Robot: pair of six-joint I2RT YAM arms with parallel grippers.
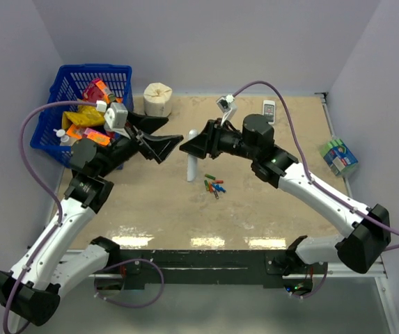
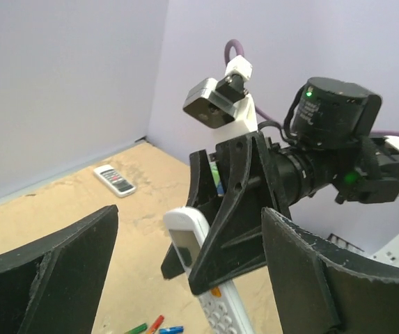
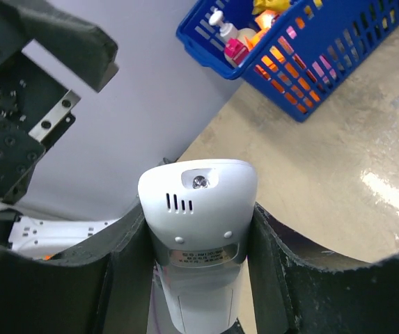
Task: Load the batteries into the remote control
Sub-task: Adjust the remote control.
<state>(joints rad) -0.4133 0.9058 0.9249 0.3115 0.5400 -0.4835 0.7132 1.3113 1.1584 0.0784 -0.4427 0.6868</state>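
Your right tool (image 1: 192,141) is clamped on the remote (image 1: 191,167), holding it upright. Your left tool (image 1: 170,132) gapes wide just beside it. The batteries (image 1: 214,185) lie on the bench (image 1: 269,209) nearby.

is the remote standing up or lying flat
Upright: the slim silver-white remote stands on end between the jaws of the right gripper.

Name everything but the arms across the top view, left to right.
Blue plastic basket → cream roll → slim silver-white remote control → small coloured batteries → short white handset → green-and-blue packet
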